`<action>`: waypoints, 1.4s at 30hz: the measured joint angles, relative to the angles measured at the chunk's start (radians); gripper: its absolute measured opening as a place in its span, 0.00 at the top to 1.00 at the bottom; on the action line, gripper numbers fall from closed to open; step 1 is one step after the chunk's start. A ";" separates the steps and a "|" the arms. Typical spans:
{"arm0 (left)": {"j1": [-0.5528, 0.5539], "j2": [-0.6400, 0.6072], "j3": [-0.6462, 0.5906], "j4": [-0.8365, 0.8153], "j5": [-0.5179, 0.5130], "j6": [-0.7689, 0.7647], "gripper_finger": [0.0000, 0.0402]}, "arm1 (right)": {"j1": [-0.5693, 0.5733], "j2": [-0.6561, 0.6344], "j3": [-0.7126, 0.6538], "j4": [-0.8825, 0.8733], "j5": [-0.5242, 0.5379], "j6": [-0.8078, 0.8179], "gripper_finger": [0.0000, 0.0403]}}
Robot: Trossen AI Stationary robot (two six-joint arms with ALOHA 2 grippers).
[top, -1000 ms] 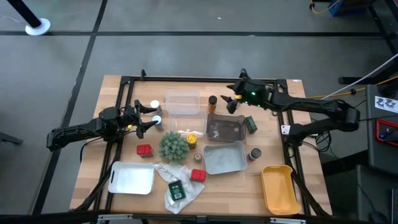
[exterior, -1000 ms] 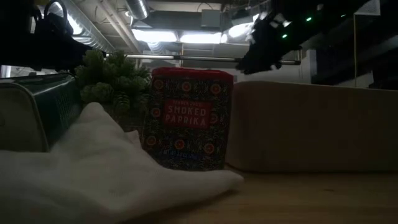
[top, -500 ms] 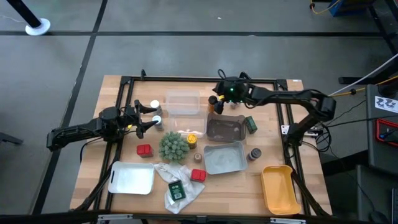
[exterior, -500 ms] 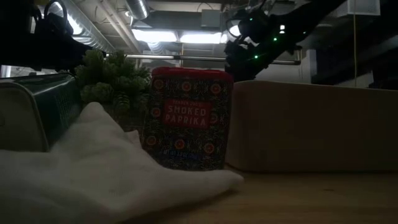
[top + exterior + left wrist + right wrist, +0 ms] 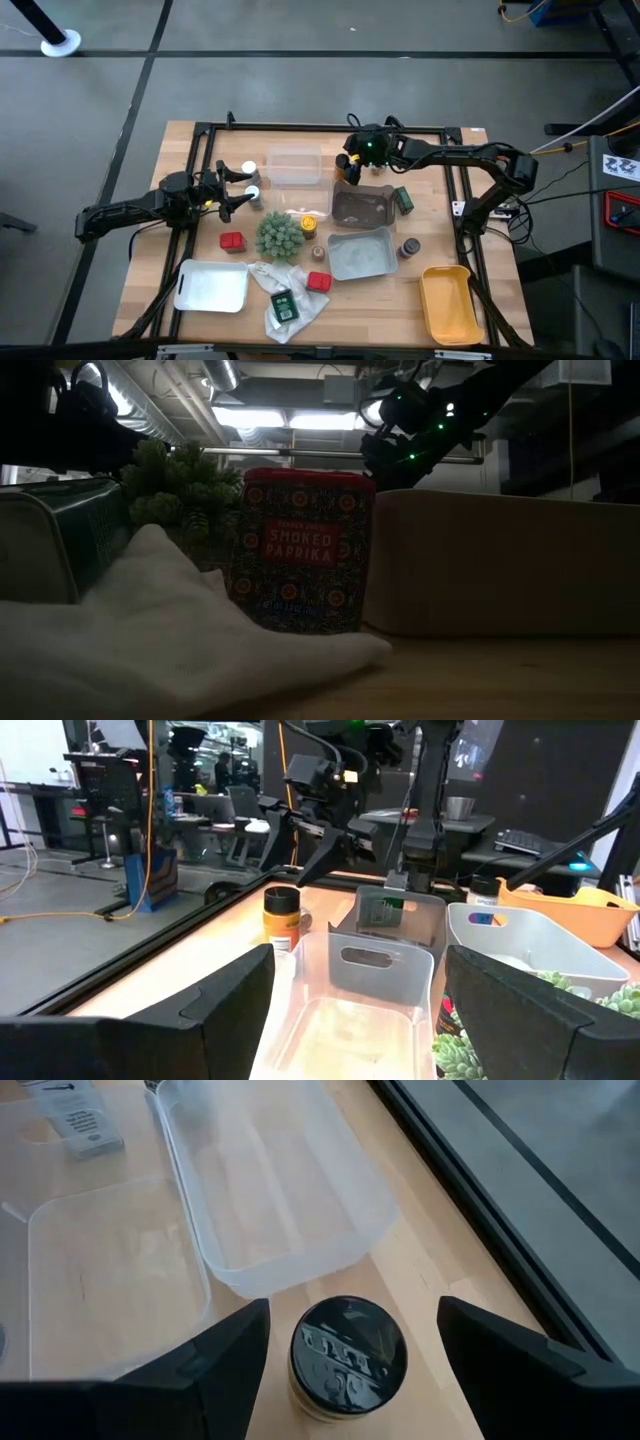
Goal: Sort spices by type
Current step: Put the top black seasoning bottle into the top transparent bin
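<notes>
The right gripper (image 5: 347, 166) hangs over the black-capped jar (image 5: 347, 1356) at about one o'clock on the table, jaws spread wide and empty. In its wrist view the cap sits squarely between the two fingers (image 5: 215, 1370), and that centring reads as a line-up for a straight drop onto the jar. The jar stands upright just beside the clear tray (image 5: 293, 166), at that tray's three o'clock, and just off the twelve o'clock edge of the dark grey bin (image 5: 362, 207). A tight spot, so coming from above makes sense.

Over at nine o'clock the left gripper (image 5: 237, 188) waits well above the table, jaws apart, nothing in them. It points across the clear tray toward the jar, close to a white-capped jar (image 5: 252, 192).

The rest of the spices lie scattered. A red packet (image 5: 231, 241) lies at nine o'clock of the green plant (image 5: 279, 235), and the smoked paprika tin (image 5: 303, 550) stands against the white plastic bag (image 5: 150, 630). The white tray (image 5: 211, 286) and yellow tray (image 5: 449, 303) stand along the six o'clock side, probably bins for other types.
</notes>
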 joint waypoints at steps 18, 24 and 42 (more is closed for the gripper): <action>0.000 0.000 0.000 0.000 0.000 0.000 0.30 | -0.002 0.076 0.000 -0.034 0.000 0.000 0.29; 0.000 0.000 0.000 0.000 0.000 0.000 0.30 | -0.002 0.127 0.000 -0.010 0.002 -0.001 0.29; 0.000 0.000 0.000 0.000 0.000 0.000 0.30 | 0.000 0.135 0.000 0.045 0.008 -0.005 0.47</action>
